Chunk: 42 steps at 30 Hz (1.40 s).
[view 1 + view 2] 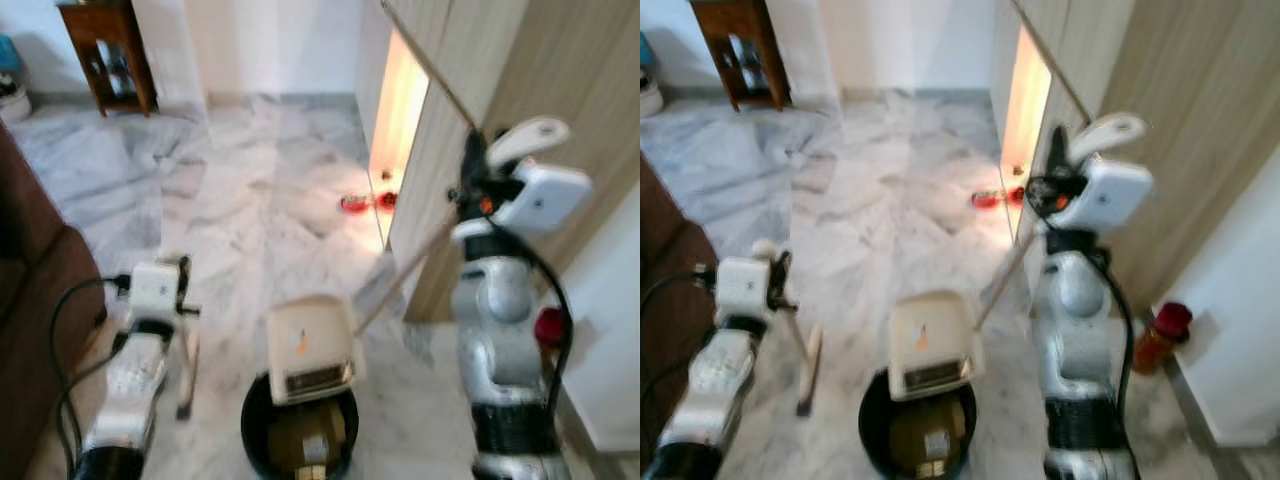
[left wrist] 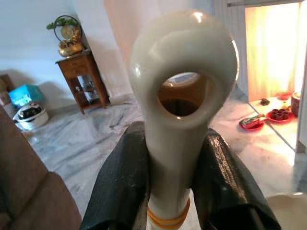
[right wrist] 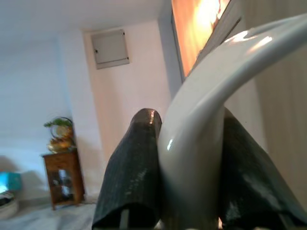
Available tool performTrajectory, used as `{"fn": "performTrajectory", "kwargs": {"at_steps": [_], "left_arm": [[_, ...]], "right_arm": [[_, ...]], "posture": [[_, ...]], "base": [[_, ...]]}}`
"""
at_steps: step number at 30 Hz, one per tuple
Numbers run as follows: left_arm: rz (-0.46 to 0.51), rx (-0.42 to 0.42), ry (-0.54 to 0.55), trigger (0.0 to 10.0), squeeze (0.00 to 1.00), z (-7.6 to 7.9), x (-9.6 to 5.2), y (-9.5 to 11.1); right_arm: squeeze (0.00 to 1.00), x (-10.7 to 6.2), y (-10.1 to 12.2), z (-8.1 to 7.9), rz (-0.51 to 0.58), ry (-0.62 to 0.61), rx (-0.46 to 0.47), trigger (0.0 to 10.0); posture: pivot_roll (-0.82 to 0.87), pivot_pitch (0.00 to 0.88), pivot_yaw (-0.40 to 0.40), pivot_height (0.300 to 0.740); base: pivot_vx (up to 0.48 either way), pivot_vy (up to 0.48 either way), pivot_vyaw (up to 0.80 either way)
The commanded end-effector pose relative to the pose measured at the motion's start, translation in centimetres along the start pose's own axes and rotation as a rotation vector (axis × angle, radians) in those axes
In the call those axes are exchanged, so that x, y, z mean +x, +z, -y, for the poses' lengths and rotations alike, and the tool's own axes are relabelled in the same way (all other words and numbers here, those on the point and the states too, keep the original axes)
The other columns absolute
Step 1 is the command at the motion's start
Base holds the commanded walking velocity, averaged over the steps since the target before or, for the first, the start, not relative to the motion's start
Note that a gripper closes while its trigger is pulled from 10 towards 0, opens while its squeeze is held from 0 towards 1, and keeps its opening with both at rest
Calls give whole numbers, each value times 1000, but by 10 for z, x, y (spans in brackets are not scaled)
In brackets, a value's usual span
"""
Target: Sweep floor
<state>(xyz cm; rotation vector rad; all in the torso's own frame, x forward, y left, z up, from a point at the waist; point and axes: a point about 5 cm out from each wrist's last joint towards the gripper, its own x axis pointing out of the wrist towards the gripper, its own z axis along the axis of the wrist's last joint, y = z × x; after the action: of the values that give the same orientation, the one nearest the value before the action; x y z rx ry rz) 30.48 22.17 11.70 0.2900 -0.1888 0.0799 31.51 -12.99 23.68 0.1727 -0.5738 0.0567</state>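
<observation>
Brush (image 1: 808, 370) handle is clamped in the left gripper (image 2: 175, 158), bristles near the floor (image 1: 250, 190). Dustpan (image 1: 310, 345) tips over the black bin (image 1: 262, 440), its long handle pinched in the right gripper (image 3: 189, 158); best keep it steady and centred over the bin.

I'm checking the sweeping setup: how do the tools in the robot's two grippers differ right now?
The left gripper grips a short broom by its cream looped handle end, brush hanging low by the floor. The right gripper, raised higher, holds the dustpan by a long thin handle, pan tipped over the black bin. Both are cream-coloured and both clamped between shut black fingers.
</observation>
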Motion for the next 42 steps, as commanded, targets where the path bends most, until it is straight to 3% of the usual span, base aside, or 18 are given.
{"fn": "performTrajectory", "kwargs": {"at_steps": [1,8,13,18,24,28,42], "left_arm": [[62,0,-6,10000,0,2,3,11],[59,-3,-11,10000,0,4,4,10],[59,-6,-20,10000,0,5,4,9],[59,-5,-21,10000,0,5,4,9],[62,-5,-30,10000,0,7,5,10],[63,-8,-32,10000,0,7,5,10],[67,-4,-47,10000,0,10,8,10]], "right_arm": [[0,1,14,2,71,11,9,10000],[0,0,17,2,83,44,-26,10000],[0,-8,18,-20,103,201,-95,10000],[0,-12,20,-26,122,253,-114,10000],[0,-17,25,-37,161,335,-208,10000],[0,-31,27,-56,183,458,-279,10000],[0,-55,41,-77,207,520,-274,10000]], "posture": [[6,0,24,740],[-7,0,29,740],[-6,0,32,740],[-8,0,34,740],[-12,0,37,740],[-13,0,41,740],[-30,0,49,740]], "base": [[0,0,0],[0,0,0],[0,0,0],[0,0,0],[0,0,0],[0,0,0],[0,0,0]]}}
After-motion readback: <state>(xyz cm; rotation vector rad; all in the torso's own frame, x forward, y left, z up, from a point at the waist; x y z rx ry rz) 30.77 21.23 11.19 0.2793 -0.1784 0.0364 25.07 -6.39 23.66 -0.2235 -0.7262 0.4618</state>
